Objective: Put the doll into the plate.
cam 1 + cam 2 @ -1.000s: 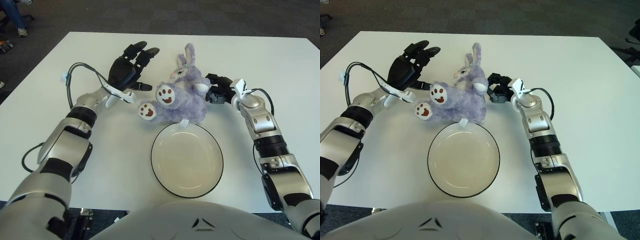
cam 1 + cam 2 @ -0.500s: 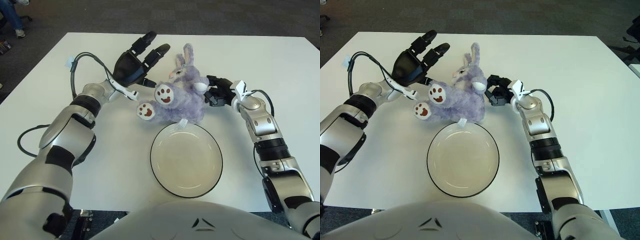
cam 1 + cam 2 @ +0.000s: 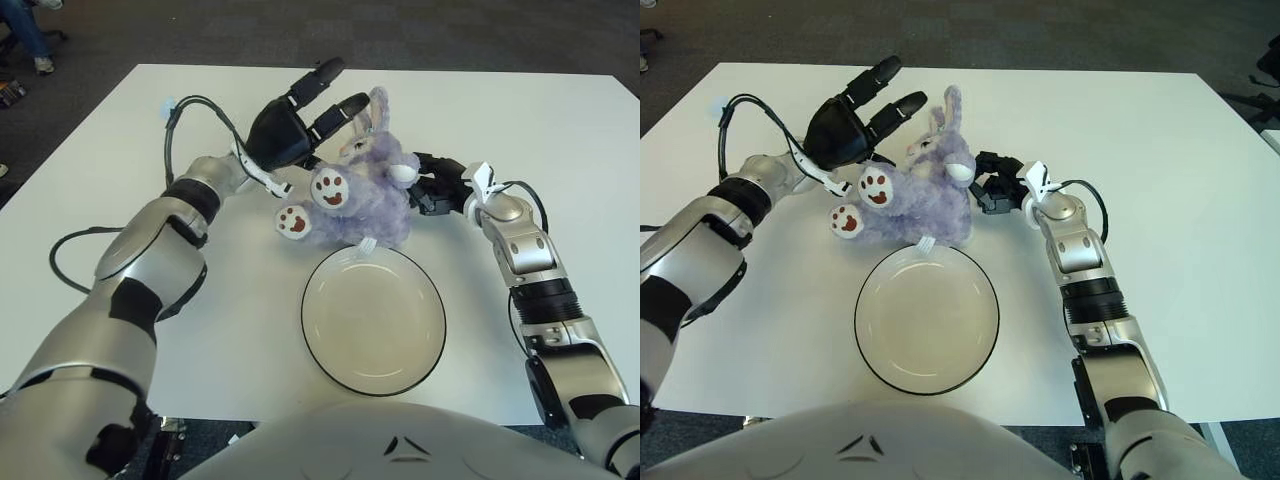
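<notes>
Left hand (image 3: 300,125): black fingers spread and extended, just beside the head and raised foot of the doll, holding nothing.
Right hand (image 3: 432,183): black fingers curled against the doll's right flank; a firm grip cannot be confirmed.
Doll: fluffy purple plush rabbit (image 3: 365,195), lying on the white table (image 3: 560,140), paw soles showing.
Plate: round cream plate with dark rim (image 3: 373,318), just below the rabbit, its tag at the rim.

One doll (image 3: 358,195), one plate (image 3: 373,319)

Head-mounted stereo pair, facing downward
</notes>
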Action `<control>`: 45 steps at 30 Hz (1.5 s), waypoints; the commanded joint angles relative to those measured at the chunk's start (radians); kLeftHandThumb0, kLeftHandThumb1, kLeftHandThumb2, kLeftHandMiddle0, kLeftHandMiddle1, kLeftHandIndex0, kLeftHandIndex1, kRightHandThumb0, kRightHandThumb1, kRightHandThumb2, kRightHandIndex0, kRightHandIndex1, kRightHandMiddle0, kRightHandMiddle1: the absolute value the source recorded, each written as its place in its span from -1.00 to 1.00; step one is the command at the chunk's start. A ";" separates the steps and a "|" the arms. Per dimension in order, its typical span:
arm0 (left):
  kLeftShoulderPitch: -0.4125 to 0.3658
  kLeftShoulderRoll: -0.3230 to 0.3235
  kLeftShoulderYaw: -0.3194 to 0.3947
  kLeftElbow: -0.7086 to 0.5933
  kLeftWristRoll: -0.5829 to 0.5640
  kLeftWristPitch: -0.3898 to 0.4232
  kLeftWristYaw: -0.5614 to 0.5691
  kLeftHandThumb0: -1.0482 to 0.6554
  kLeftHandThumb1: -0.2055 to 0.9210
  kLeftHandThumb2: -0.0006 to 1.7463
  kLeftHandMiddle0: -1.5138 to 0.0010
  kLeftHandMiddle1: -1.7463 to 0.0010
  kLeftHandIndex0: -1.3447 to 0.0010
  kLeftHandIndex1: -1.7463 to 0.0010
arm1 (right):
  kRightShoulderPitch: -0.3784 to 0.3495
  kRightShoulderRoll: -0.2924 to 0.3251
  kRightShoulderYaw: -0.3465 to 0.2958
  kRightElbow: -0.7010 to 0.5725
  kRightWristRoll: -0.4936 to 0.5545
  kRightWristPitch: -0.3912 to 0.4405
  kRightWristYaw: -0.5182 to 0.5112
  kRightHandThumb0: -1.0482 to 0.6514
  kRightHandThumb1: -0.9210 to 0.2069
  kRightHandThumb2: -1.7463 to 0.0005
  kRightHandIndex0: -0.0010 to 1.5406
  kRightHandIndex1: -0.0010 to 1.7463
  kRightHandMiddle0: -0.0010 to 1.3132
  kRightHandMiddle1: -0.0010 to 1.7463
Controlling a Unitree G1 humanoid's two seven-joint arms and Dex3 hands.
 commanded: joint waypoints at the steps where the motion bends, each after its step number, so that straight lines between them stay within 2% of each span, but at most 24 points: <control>1: -0.059 -0.017 -0.037 0.024 0.021 0.018 0.016 -0.67 1.00 -0.36 0.88 1.00 1.00 0.63 | 0.038 -0.008 0.011 -0.001 0.006 0.039 0.017 0.23 -0.34 -0.19 -0.55 1.00 -0.48 0.96; 8: -0.112 -0.039 -0.103 0.047 0.040 -0.033 0.017 -0.66 1.00 -0.22 0.89 1.00 1.00 0.78 | 0.044 -0.015 0.013 -0.032 0.005 0.066 0.019 0.23 -0.38 -0.16 -0.57 1.00 -0.50 0.96; 13: -0.143 -0.047 -0.148 0.054 0.053 -0.078 0.004 -0.63 1.00 -0.20 0.92 1.00 1.00 0.86 | 0.046 -0.015 0.011 -0.043 0.005 0.069 0.018 0.23 -0.38 -0.15 -0.58 1.00 -0.50 0.96; 23: -0.188 -0.071 -0.225 0.093 0.088 -0.075 -0.023 -0.63 1.00 -0.18 0.88 0.98 1.00 0.75 | 0.049 -0.018 0.013 -0.061 0.002 0.075 0.019 0.23 -0.39 -0.15 -0.58 1.00 -0.51 0.96; 27: -0.209 -0.077 -0.260 0.107 0.110 -0.086 -0.044 -0.62 1.00 -0.15 0.88 0.99 1.00 0.82 | 0.052 -0.023 0.015 -0.078 0.001 0.098 0.020 0.23 -0.42 -0.12 -0.60 1.00 -0.53 0.96; 30: -0.222 -0.079 -0.284 0.113 0.124 -0.089 -0.048 -0.58 1.00 -0.16 0.89 1.00 1.00 0.89 | 0.054 -0.025 0.016 -0.087 0.002 0.109 0.021 0.23 -0.46 -0.08 -0.60 0.99 -0.54 0.95; 33: -0.231 -0.079 -0.304 0.117 0.135 -0.088 -0.044 -0.47 1.00 -0.20 0.89 1.00 1.00 0.97 | 0.054 -0.026 0.015 -0.094 0.006 0.120 0.023 0.23 -0.56 0.06 -0.57 0.90 -0.51 0.88; 38: -0.254 -0.081 -0.336 0.121 0.155 -0.096 -0.051 -0.36 0.99 -0.24 0.90 1.00 1.00 1.00 | 0.058 -0.023 0.004 -0.116 0.022 0.148 0.026 0.23 -0.66 0.21 -0.53 0.81 -0.47 0.80; 42: -0.275 -0.085 -0.346 0.127 0.152 -0.132 -0.088 -0.29 0.93 -0.25 0.89 1.00 1.00 1.00 | 0.060 -0.021 -0.001 -0.126 0.027 0.159 0.025 0.23 -0.68 0.25 -0.52 0.79 -0.46 0.78; 45: -0.298 -0.084 -0.344 0.130 0.138 -0.180 -0.143 -0.13 0.60 -0.06 0.89 0.99 1.00 1.00 | 0.064 -0.023 -0.004 -0.134 0.031 0.169 0.027 0.23 -0.69 0.26 -0.51 0.78 -0.46 0.78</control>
